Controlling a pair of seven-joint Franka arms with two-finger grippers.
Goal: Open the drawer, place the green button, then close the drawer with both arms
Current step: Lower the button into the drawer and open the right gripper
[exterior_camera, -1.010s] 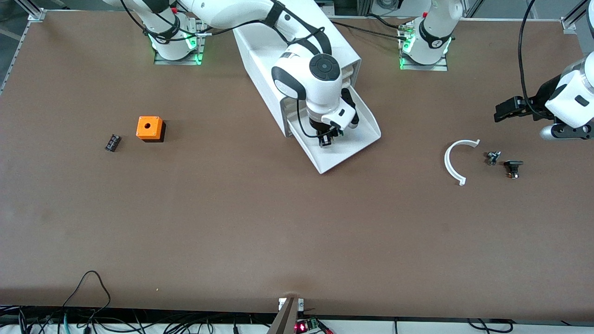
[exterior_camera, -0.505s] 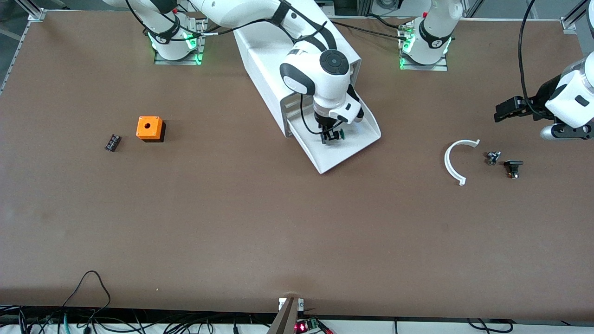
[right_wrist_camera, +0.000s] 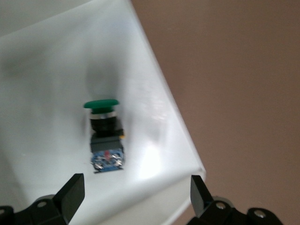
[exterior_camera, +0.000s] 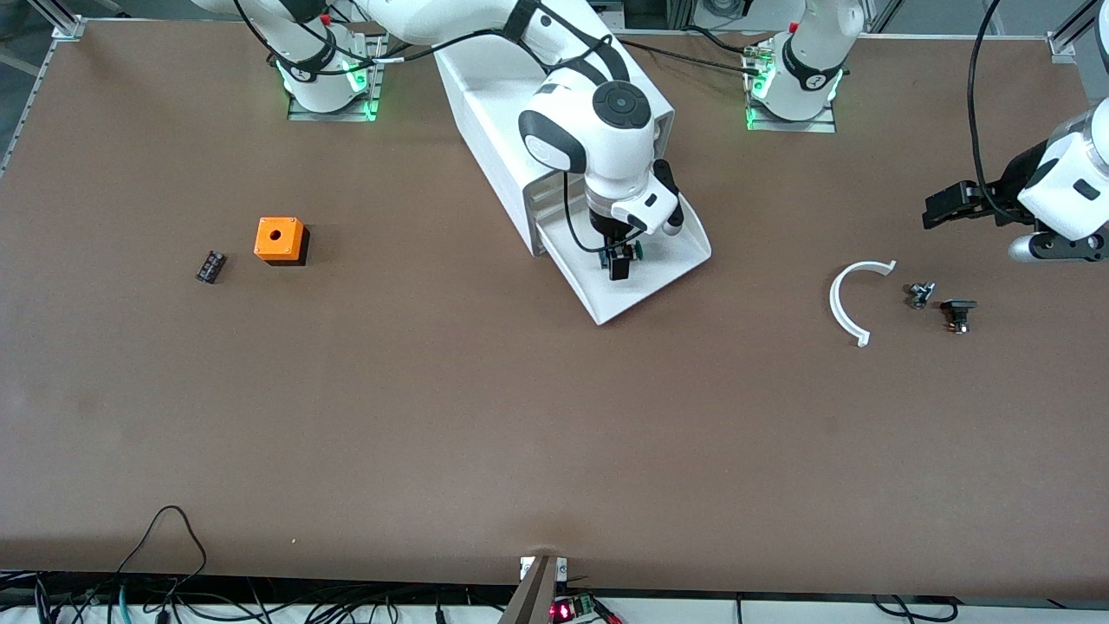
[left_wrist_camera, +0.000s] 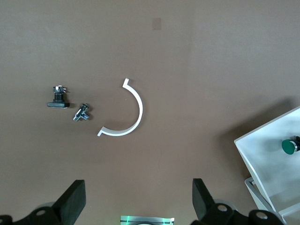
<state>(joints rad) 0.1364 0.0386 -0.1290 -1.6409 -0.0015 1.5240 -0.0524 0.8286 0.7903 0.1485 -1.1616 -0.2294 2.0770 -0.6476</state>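
The drawer (exterior_camera: 606, 299), the lowest of the white cabinet (exterior_camera: 494, 113), stands pulled out. The button (exterior_camera: 635, 250), green cap and black body, lies on its side on the drawer floor. My right gripper (exterior_camera: 617, 260) hangs open just above it, holding nothing. The right wrist view shows the button (right_wrist_camera: 104, 136) lying free on the drawer floor (right_wrist_camera: 47, 93), ahead of my right gripper (right_wrist_camera: 136, 197). My left gripper (exterior_camera: 940, 208) is open and empty, waiting over the table at the left arm's end. Its wrist view (left_wrist_camera: 139, 206) shows the drawer corner (left_wrist_camera: 272, 154) and green cap (left_wrist_camera: 289, 146).
A white curved strip (exterior_camera: 853, 299), a small metal part (exterior_camera: 920, 295) and a black part with an orange tip (exterior_camera: 957, 314) lie near my left gripper. An orange cube (exterior_camera: 279, 239) and a flat black ribbed block (exterior_camera: 210, 266) lie toward the right arm's end.
My right hand has lifted a little and turned above the drawer, and the button now lies free on the drawer floor. The left arm has not moved.
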